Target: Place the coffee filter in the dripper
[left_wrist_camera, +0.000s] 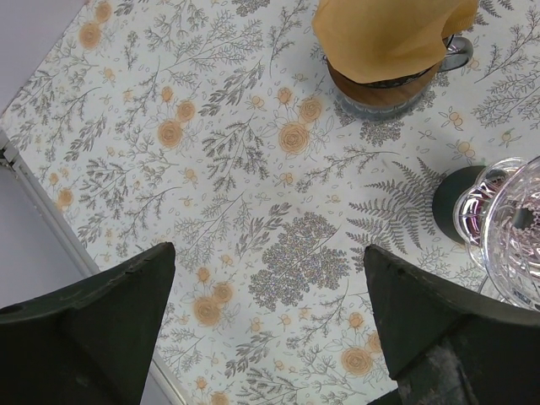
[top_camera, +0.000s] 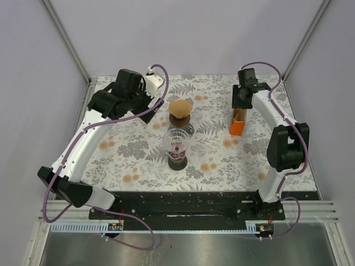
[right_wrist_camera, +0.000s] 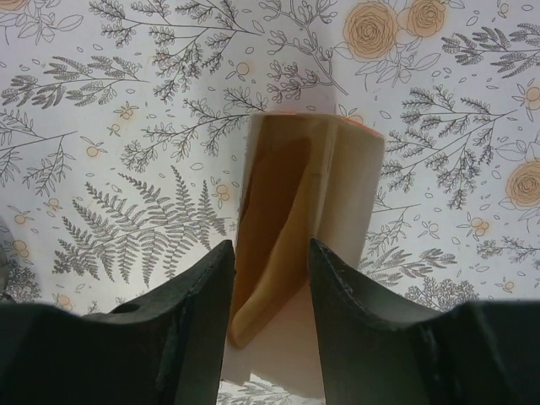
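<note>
A brown coffee filter [top_camera: 180, 107] lies over the wood-collared glass dripper [top_camera: 182, 120]; in the left wrist view the filter [left_wrist_camera: 388, 34] hides the dripper's mouth and only the collar [left_wrist_camera: 380, 91], the glass below it and a metal handle show. My left gripper [left_wrist_camera: 270, 329] is open over bare cloth, left of the dripper [top_camera: 148, 101]. My right gripper [right_wrist_camera: 270, 295] hangs over the orange filter box [top_camera: 237, 126] at the right. Its fingers stand half closed on either side of a brown filter [right_wrist_camera: 278, 219] that sticks out of the box [right_wrist_camera: 350, 194], with a gap still showing.
A clear ribbed glass cone [top_camera: 177, 141] on a dark foot [top_camera: 177, 162] stands just in front of the dripper, and at the right edge of the left wrist view [left_wrist_camera: 515, 228]. A flowered cloth [top_camera: 127, 149] covers the table. Metal frame posts rise at the back corners.
</note>
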`<state>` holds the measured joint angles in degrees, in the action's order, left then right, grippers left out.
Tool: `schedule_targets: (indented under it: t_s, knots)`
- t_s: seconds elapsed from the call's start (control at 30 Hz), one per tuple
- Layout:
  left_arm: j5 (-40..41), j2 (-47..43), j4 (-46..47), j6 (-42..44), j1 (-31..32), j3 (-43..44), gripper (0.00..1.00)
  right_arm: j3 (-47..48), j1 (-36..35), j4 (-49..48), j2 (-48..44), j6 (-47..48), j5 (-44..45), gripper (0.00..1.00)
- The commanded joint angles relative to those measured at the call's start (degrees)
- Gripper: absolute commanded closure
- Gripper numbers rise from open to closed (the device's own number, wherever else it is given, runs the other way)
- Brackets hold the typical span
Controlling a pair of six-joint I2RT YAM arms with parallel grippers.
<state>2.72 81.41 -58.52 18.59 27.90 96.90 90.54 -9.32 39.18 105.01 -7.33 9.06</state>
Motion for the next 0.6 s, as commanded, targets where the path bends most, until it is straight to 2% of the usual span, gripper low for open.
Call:
schedule_targets:
  t_s: [0.0,0.13,0.3,0.57]
  knots:
    - [-0.87,0.94,1.75,-1.27,-0.3,0.83,0.03,2.71,0.18,5.81,-0.07,0.74,-0.09,0.52]
    - [-1.14,1.74,1.22,-1.27,-0.48,1.53,0.03,1.48,0.09,6.7,-2.44,1.62,1.31,0.52]
    - [-1.31,2.35,0.95,-1.36,-0.48,1.97,0.03,0.69,0.27,7.05,-3.58,1.09,0.61,0.59]
    - [-1.75,2.09,0.78,-1.36,-0.74,1.71,0.03,1.22,0.09,6.7,-8.41,0.83,1.31,0.56]
